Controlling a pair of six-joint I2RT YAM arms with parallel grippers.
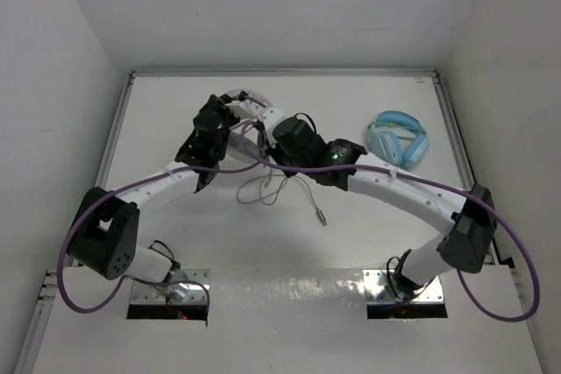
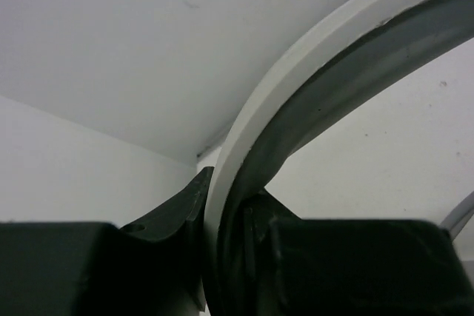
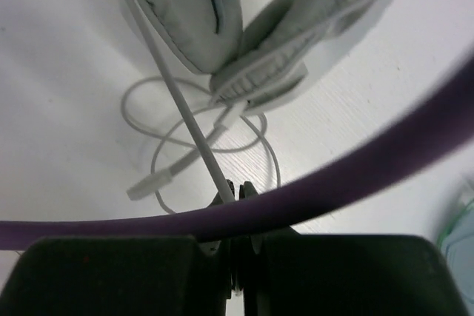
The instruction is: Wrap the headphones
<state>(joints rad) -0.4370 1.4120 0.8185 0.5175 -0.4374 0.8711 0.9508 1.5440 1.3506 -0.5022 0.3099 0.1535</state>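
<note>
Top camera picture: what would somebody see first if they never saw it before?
Two arms meet over the middle of the table. The left gripper clamps the headband of the white headphones, and the right gripper pinches their thin grey cable. Loose cable loops lie below, and light blue headphones sit far right.

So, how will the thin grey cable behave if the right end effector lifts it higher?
The cable is probably floppy: its free part lies in loose loops on the table. Only the stretch pinched by the right end effector runs straight, so it likely tautens just under pull.
</note>
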